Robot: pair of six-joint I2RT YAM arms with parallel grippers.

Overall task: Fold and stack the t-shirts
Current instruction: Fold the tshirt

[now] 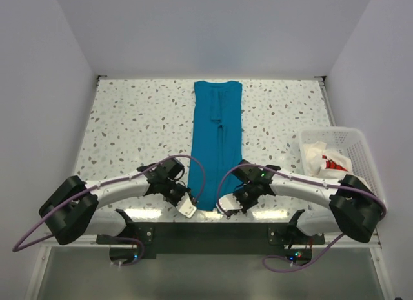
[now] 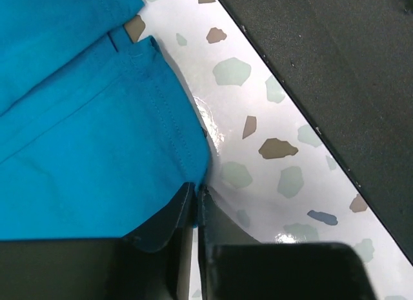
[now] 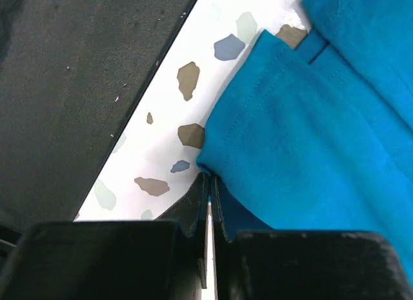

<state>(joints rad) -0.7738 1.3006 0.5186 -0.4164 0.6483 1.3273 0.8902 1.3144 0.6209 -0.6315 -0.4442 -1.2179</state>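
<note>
The teal-blue t-shirt (image 1: 217,139) lies on the table folded into a long narrow strip, collar at the far end, hem toward the arms. My left gripper (image 1: 188,206) is shut on the hem's near left corner; the left wrist view shows the cloth (image 2: 90,151) pinched at the fingertips (image 2: 187,200). My right gripper (image 1: 230,204) is shut on the near right corner, and the cloth (image 3: 303,139) runs between the pads (image 3: 222,203). The white t-shirt with red marks (image 1: 326,159) lies crumpled in the basket.
A white plastic mesh basket (image 1: 356,145) stands at the table's right edge beside my right arm. The table's dark front edge (image 2: 335,74) runs just behind both grippers. Walls close in the left, right and far sides.
</note>
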